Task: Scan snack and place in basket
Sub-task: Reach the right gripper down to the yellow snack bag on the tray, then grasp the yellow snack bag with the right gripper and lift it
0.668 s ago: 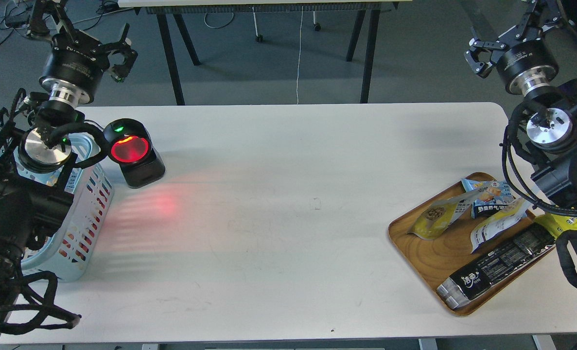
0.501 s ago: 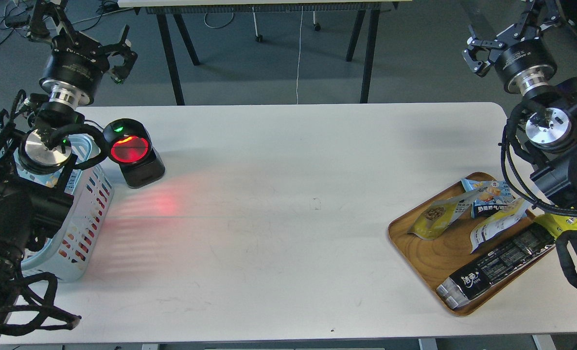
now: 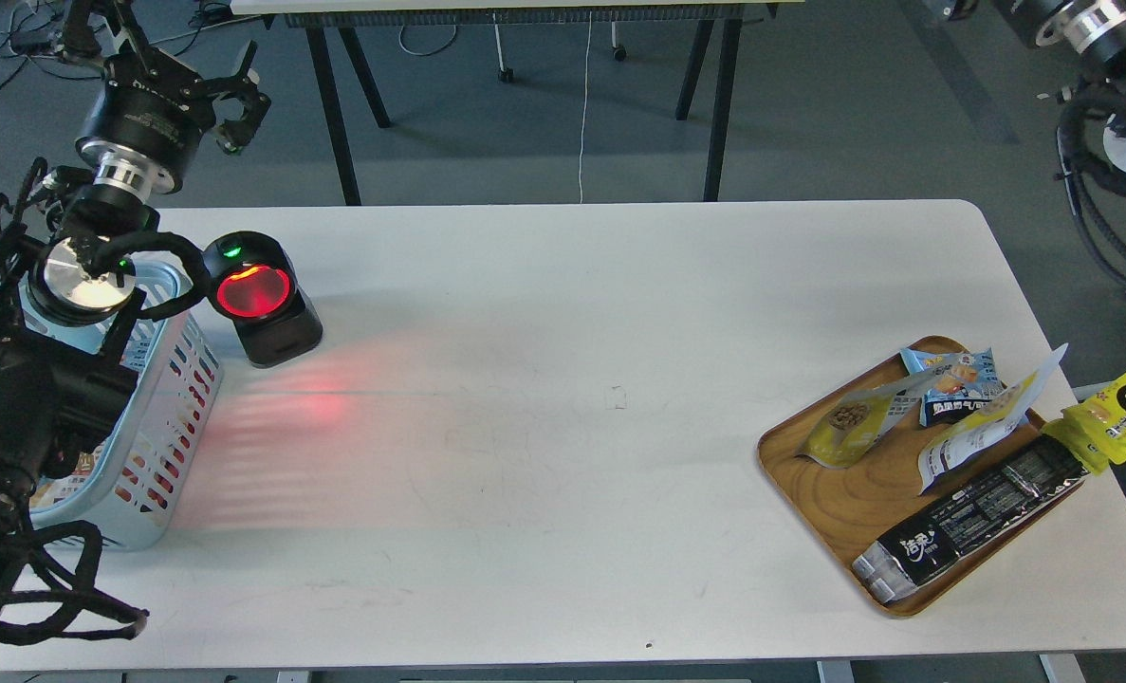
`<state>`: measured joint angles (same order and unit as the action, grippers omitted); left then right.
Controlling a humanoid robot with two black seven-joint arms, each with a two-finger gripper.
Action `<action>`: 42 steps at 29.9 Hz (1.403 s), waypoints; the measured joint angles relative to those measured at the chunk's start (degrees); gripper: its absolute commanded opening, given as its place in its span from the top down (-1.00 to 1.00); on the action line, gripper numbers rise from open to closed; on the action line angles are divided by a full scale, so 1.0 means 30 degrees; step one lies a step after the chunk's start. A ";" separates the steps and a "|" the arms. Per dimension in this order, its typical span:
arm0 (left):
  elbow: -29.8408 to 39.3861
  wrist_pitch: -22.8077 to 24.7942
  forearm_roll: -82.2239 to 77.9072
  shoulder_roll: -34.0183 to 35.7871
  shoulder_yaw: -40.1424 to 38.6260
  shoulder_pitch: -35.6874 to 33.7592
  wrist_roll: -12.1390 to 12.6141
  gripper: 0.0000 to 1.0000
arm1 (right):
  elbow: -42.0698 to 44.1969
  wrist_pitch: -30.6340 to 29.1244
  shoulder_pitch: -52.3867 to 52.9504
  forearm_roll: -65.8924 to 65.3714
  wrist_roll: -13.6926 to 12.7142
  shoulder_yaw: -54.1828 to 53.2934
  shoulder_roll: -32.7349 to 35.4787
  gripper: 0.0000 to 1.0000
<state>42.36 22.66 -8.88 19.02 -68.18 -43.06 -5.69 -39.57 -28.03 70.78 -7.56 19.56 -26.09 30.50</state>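
Observation:
The snack, a yellow pouch with a round picture of nuts, lies on the wooden tray at the right. A second pouch lies beside it with its white-grey back up. The light blue basket stands at the table's left edge, partly hidden by my left arm. My left gripper is open and empty, high above the table's far left corner, beyond the basket. My right gripper is out of view; only wrist parts show at the top right.
A black scanner with a glowing red window stands next to the basket and casts red light on the table. The tray also holds a small blue packet and a long black packet. A yellow packet lies off the tray's right end.

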 measured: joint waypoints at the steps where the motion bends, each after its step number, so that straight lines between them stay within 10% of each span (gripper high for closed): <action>1: 0.0038 -0.0018 -0.0001 -0.0022 0.0186 -0.0023 0.0000 -0.99 | -0.0491 0.0000 0.0340 -0.1276 0.0275 0.0396 0.0205 -0.99; 8: 0.0173 0.0160 0.0000 0.0164 0.0655 -0.0037 0.0092 -0.99 | -0.4705 -0.0002 0.4291 -0.8504 0.2593 0.6752 0.1185 -0.96; 23: 0.0135 0.1487 0.0035 0.0201 0.1467 -0.0017 -0.0039 -0.99 | -1.6391 0.1524 1.4082 -2.1899 0.2825 2.1990 0.2624 -0.94; 36: -0.0010 0.1647 0.0081 0.0481 0.1402 0.0035 -0.0066 -0.99 | -1.4663 0.4513 1.2029 -3.0003 0.2806 2.5651 0.3069 -0.80; 42: -0.0027 0.1549 0.0082 0.0451 0.1410 -0.0411 -0.0066 -0.99 | -1.3356 0.4539 1.0587 -3.0102 0.2810 2.5586 0.3093 -0.13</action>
<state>42.28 27.31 -8.63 20.37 -63.95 -44.29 -5.89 -79.64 -14.42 102.54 -97.86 27.99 50.67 39.78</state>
